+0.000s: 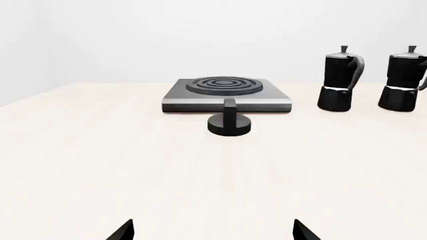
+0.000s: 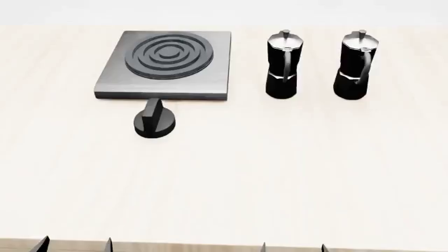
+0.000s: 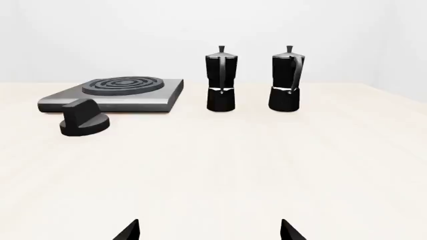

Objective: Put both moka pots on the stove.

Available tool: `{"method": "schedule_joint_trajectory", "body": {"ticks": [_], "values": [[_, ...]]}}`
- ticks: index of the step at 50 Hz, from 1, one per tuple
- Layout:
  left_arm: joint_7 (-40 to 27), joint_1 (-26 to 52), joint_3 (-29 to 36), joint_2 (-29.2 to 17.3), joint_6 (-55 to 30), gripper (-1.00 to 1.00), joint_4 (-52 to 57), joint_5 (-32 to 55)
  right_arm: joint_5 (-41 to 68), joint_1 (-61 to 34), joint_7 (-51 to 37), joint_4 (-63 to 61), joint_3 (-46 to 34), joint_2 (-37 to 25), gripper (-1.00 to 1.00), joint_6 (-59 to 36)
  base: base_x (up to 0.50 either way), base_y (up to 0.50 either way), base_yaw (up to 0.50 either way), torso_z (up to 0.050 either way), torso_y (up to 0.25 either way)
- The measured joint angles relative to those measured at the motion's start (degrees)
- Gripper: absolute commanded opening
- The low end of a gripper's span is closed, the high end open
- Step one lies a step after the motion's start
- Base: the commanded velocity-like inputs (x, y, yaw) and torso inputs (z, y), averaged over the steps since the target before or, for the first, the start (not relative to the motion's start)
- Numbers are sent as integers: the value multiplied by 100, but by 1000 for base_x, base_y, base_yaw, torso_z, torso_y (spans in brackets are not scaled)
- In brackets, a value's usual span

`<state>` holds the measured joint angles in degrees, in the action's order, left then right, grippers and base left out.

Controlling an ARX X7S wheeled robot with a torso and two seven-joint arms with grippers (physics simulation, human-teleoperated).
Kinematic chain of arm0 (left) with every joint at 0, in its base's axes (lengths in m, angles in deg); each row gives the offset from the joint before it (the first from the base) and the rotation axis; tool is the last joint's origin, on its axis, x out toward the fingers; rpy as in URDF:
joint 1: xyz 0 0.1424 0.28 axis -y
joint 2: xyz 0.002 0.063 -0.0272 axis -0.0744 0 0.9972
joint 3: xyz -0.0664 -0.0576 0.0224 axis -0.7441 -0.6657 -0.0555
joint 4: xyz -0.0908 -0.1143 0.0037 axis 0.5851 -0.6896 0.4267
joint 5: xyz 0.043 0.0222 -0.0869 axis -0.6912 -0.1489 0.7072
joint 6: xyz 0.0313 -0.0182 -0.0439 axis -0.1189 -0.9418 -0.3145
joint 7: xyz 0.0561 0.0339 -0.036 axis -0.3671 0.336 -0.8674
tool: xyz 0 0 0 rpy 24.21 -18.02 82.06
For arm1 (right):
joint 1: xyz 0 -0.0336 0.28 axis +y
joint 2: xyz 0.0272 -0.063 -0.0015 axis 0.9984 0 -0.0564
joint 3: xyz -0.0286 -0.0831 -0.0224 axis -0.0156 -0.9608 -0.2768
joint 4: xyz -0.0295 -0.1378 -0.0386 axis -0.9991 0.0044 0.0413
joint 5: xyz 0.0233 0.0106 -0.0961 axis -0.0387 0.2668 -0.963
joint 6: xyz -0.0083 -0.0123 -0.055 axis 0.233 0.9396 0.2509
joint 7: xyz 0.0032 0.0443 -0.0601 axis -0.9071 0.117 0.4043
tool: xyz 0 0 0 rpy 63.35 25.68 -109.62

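Nothing is grasped yet, so the step in hand is, as I judge it, the first reach toward a pot. The right gripper (image 3: 209, 229) has its jaws spread wide and empty, and the left gripper (image 1: 212, 229) the same; both hang above the near edge of the table (image 2: 231, 178), well apart from everything.

For a good grasp I would bring the right gripper to the nearer moka pot (image 2: 283, 65) and close on its narrow waist, with the handle clear of the jaws. The pot should stay upright during the lift, because the body is tall and could tip.

Both pots stand upright near the far edge, toward the far right corner, the second moka pot (image 2: 358, 65) just beside the first and not touching it. They are glossy black and faceted, with silver lids. The stove (image 2: 210, 73) lies toward the far left, its ring burner bare. A black knob (image 2: 155, 122) sits just in front of it.
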<state>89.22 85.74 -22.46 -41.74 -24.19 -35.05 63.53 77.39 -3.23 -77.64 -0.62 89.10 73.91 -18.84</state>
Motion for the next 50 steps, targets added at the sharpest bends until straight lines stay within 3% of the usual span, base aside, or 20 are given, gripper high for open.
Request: {"method": "schedule_joint_trajectory", "body": {"ticks": [24, 50], "values": [[-322, -84, 333, -290, -117, 100, 331, 247, 240, 148, -348, -556, -408, -333, 100, -183, 0, 0, 0, 0, 0], [-653, -850, 482, -657, -1003, 100, 3302, 582, 485, 816, -637, -3281, -546, -714, 100, -984, 0, 0, 0, 0, 0]]}}
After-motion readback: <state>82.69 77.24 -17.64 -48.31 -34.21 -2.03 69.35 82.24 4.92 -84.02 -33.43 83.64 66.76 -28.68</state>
